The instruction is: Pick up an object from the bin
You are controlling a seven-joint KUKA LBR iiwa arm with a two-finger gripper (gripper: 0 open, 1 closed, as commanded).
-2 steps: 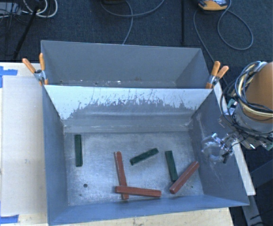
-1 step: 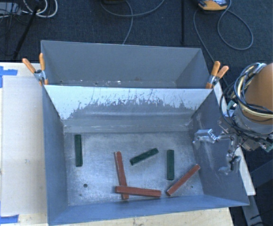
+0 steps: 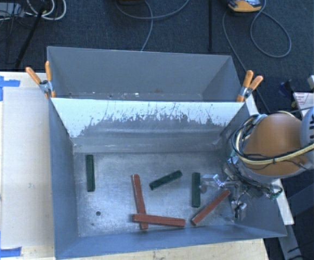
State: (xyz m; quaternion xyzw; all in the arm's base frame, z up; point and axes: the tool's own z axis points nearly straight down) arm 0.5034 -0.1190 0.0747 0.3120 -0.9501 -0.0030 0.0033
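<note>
Camera view: 3 grn sticks (image 3: 90,173), 3 red-brown sticks (image 3: 158,220) (all flat)

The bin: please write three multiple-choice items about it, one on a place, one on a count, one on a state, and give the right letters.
1. Where in the bin is the gripper?
A) by the left wall B) by the right wall C) in the middle

2. How many green sticks lie on the floor?
A) one B) three C) five

3. How do the two brown sticks at the front left lie?
A) touching at one end B) far apart C) leaning on the far wall

Answers:
1 B: it is at the right wall, near the slanted brown stick.
2 B: one at the left, one in the middle, one by the gripper.
3 A: the long one meets the flat one near the front.
</note>
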